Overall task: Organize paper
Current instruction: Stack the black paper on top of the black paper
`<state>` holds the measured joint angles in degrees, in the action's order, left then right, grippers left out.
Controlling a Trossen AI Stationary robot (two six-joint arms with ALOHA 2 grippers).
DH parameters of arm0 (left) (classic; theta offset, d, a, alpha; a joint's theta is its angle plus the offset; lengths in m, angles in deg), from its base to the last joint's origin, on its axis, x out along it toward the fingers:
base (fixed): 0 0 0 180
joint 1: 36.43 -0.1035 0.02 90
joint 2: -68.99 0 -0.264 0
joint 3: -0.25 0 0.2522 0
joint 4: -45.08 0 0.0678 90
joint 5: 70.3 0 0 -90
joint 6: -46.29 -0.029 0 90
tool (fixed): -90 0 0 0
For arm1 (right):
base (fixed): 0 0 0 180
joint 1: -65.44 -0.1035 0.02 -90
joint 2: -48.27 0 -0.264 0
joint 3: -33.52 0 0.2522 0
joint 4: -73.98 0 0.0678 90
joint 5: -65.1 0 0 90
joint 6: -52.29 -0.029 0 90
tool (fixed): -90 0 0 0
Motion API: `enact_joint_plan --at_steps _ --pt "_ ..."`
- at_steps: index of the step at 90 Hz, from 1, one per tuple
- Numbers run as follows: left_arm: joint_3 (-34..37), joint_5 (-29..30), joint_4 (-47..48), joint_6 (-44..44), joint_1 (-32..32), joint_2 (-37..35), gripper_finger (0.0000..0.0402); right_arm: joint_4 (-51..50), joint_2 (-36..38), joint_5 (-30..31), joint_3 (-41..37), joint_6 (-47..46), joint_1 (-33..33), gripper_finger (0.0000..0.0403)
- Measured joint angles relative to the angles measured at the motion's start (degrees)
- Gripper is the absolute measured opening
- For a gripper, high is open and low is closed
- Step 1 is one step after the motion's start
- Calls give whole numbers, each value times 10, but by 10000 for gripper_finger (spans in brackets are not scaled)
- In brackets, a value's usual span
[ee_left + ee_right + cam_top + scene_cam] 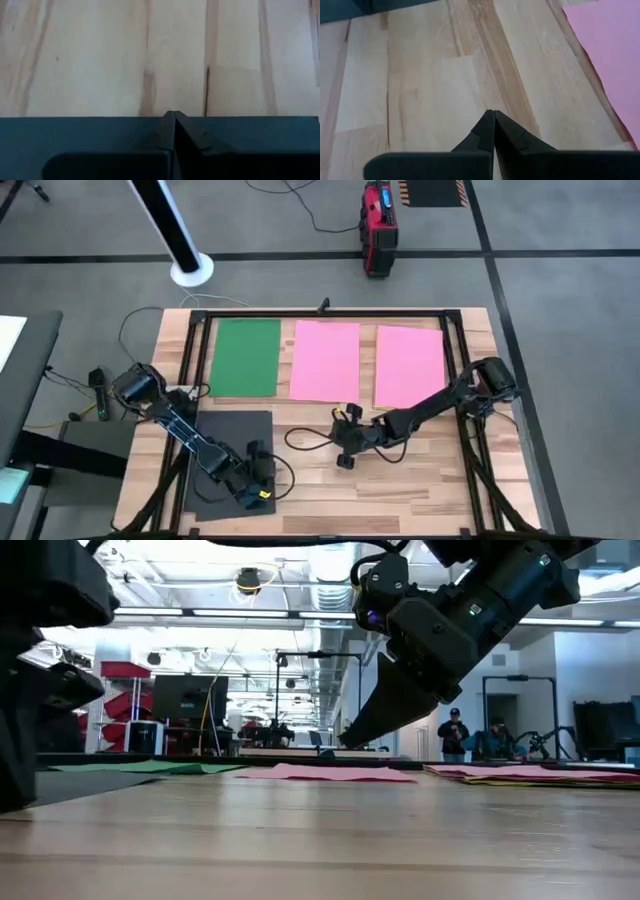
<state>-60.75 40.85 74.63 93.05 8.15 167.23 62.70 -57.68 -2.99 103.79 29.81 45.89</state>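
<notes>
Three sheets of paper lie flat along the far side of the table: green [245,357], pink [325,360], and another pink [408,366] with a yellowish edge [530,779] under it. A dark grey sheet [225,460] lies at the near left. My left gripper [258,483] is shut, its tips [174,116] low over that sheet's right edge. My right gripper [345,445] is shut and hangs above bare wood [445,85] near the table's middle, clear of the table [345,745] and just near of the middle pink sheet. My left gripper's shut fingertips [174,120] stand at the dark grey sheet's right edge [100,120], near its near right corner, coming down from the left side. Whether they touch the sheet, I cannot tell. The sheet lies flat on the table.
A black frame [465,370] runs along the table's far, left and right sides. A black cable [305,442] loops on the wood by my right gripper. A red device [379,225] stands on the floor beyond the far edge. People [455,735] stand far back in the room.
</notes>
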Motion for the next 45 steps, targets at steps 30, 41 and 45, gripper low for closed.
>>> enact_joint_plan --at_steps 30,41,45 --pt "-56 -5 102 -30 3 5 0 0 0 0 0 0 0 0" --pt "-80 -21 100 -55 10 4 0 0 0 0 0 0 0 0" --pt "-84 -39 101 -62 14 4 0 0 0 0 0 0 0 0"
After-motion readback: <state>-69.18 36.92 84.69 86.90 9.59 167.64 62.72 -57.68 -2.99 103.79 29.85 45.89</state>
